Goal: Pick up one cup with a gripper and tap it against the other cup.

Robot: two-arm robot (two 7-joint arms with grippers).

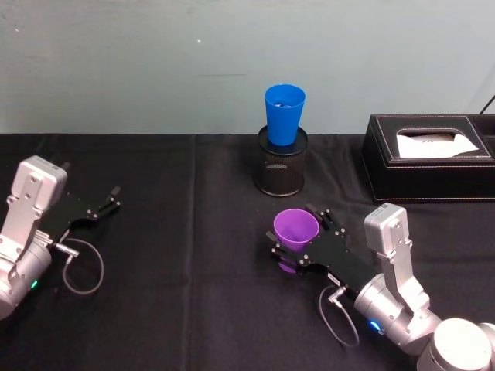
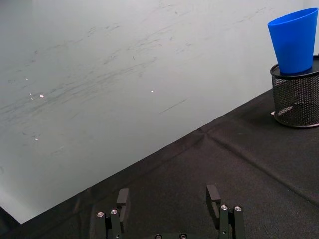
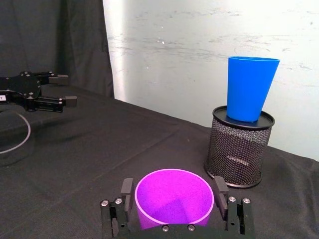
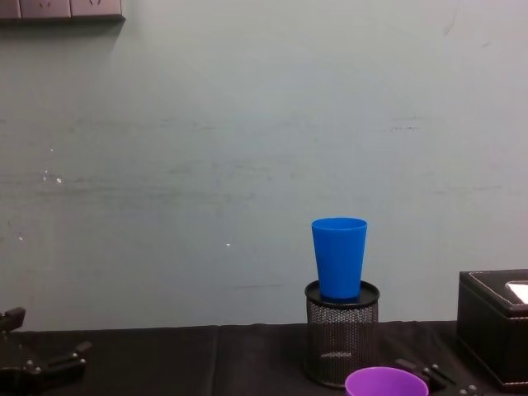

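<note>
Right arm: enters at the lower right of the head view, silver-grey, angled up and leftward toward frame centre.
Right gripper (image 1: 298,249): lower centre of the head view; its black fingers (image 3: 126,191) stand on either side of the purple cup (image 1: 295,229), just beside its wall; whether they press on it cannot be told.
Left arm: lower left of the head view, forearm rising along the frame's left edge.
Left gripper (image 1: 109,202): left of the head view, pointing right; fingers (image 2: 122,196) parted, gap bare.
Cables: a looped cable hangs below each wrist.
</note>
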